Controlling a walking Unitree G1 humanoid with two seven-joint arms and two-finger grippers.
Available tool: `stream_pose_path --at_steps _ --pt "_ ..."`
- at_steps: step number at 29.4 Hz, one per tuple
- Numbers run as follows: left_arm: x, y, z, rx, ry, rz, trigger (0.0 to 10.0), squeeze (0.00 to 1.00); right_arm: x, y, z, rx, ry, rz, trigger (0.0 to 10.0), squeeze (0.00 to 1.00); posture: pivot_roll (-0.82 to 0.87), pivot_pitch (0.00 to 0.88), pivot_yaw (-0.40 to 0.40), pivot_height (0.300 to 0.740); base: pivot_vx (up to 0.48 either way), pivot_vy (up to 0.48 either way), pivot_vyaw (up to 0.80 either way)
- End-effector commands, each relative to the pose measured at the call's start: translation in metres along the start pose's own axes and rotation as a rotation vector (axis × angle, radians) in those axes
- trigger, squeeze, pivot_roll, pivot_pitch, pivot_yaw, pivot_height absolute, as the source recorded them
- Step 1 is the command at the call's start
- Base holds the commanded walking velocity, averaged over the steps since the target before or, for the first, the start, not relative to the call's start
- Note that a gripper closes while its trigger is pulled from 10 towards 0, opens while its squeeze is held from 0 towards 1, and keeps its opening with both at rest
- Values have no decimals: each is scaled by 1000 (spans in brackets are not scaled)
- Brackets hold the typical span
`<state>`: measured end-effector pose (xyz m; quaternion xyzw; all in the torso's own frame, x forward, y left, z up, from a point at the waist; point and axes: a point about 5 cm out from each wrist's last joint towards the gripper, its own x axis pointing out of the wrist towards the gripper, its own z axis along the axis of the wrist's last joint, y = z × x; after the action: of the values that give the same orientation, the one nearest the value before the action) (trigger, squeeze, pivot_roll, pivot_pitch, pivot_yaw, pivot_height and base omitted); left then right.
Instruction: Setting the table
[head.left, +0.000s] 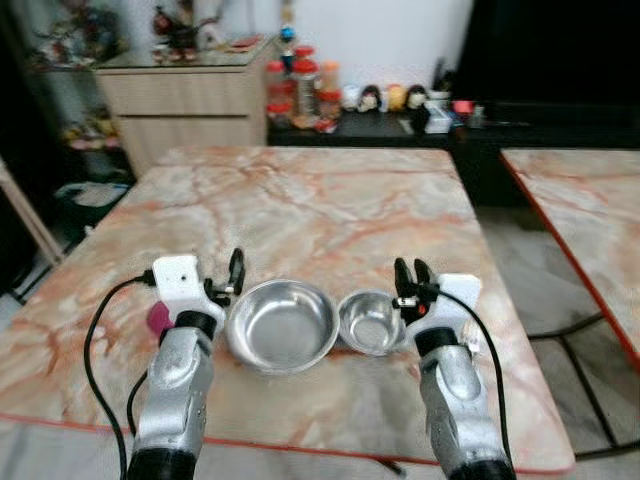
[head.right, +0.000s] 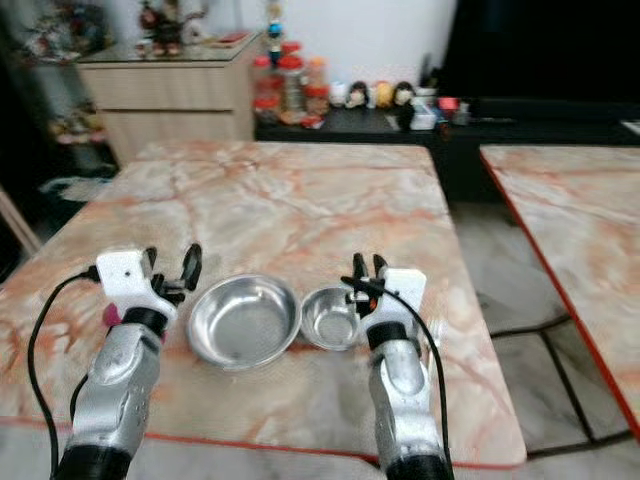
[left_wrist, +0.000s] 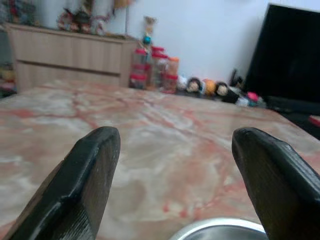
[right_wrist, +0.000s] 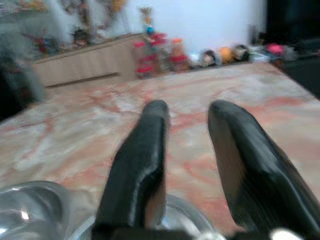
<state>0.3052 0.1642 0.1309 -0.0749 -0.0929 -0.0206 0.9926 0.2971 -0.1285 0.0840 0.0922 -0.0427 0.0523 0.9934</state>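
Two steel bowls sit side by side near the front edge of the marble table (head.left: 300, 200): a large bowl (head.left: 282, 325) and, touching it on the right, a small bowl (head.left: 370, 322). My left gripper (head.right: 171, 265) is open wide just left of the large bowl, whose rim (left_wrist: 220, 231) shows beneath its fingers. Over the small bowl's right rim my right gripper (head.left: 412, 275) has its fingers a narrow gap apart with nothing between the tips; that rim (right_wrist: 192, 215) lies below them. A pink object (head.left: 157, 318) is partly hidden under my left arm.
A wooden cabinet (head.left: 180, 100) stands behind the table at the left. A low black shelf (head.left: 400, 125) carries jars (head.left: 305, 85) and figurines. A second marble table (head.left: 590, 200) stands to the right across a gap of floor. The table's red front edge (head.left: 300, 448) is close.
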Motion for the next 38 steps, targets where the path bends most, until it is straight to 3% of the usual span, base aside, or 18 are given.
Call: stream_pose_path --at_steps 1,9,22,31,38 --pt "-1 3 1 4 3 11 10000 0 3 5 4 1 -14 17 10000 0 -27 0 38 740 0 255 0" --pt "-1 4 4 6 -4 10 10000 0 2 5 3 8 -7 8 10000 0 -24 0 38 740 0 254 0" --pt "-2 -3 7 14 5 -38 10000 0 1 5 2 11 -6 2 10000 0 -21 0 43 740 0 0 0" --pt "-17 -6 10 27 34 -81 10000 0 -1 6 2 9 -5 4 10000 0 -11 0 41 740 0 0 0" --pt "-29 -6 -1 33 119 -128 10000 0 0 13 -2 14 12 31 10000 0 5 0 40 740 0 0 0"
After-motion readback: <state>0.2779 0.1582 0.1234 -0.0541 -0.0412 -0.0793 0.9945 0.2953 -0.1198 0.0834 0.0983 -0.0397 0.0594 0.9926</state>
